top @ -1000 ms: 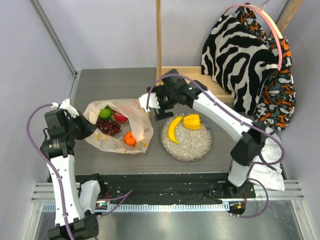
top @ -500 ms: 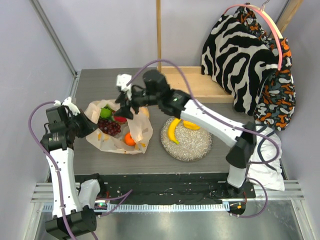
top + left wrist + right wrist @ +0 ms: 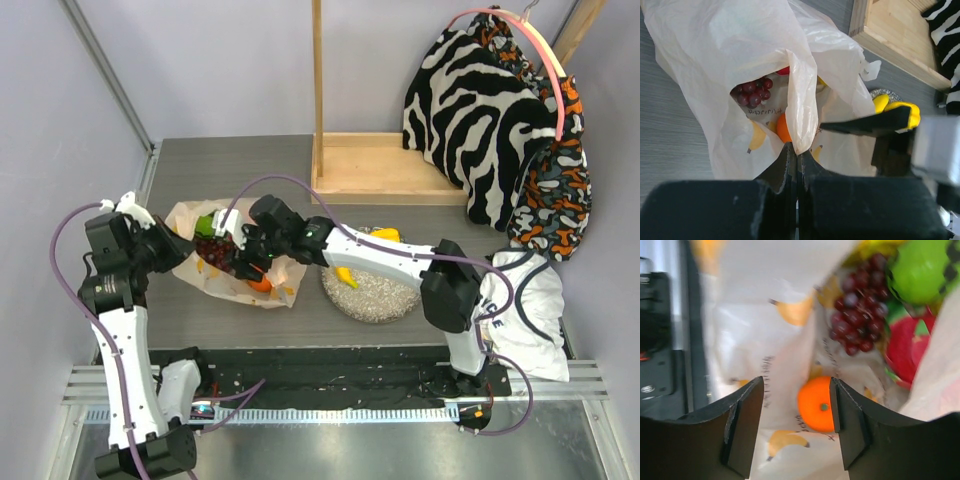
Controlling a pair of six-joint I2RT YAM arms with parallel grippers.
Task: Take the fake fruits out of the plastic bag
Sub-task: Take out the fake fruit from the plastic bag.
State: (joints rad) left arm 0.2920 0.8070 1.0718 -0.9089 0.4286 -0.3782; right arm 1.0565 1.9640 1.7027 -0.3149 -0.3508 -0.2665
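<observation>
Bag [image 3: 740, 50]: thin and crinkly, on the left half of the worktop [image 3: 250, 165], midway between its near and far edges, mouth open.
Left fingers [image 3: 796, 152]: together, clamped on a fold of the bag's rim at its left side, holding the mouth up.
Right fingers [image 3: 795, 385]: apart, reaching into the mouth, one on each side of the orange [image 3: 816, 405] and just above it; no contact visible.
Inside the bag: orange, grapes [image 3: 855, 315], watermelon [image 3: 920, 270], red fruit [image 3: 905, 350], close together.
On the plate [image 3: 385, 295]: banana [image 3: 345, 277] and pepper [image 3: 388, 235], right of the bag near the worktop's middle.
Risk, film: likely to pinch bag wall along with the orange, since loose plastic lies touching it; lifting would then drag the whole bag.
Risk, slip: glossy round orange could squirt from a shallow or off-centre grip and roll deeper.
Risk, rim: a hard tug might pull the thin fold from the left fingers and let the mouth fall shut.
</observation>
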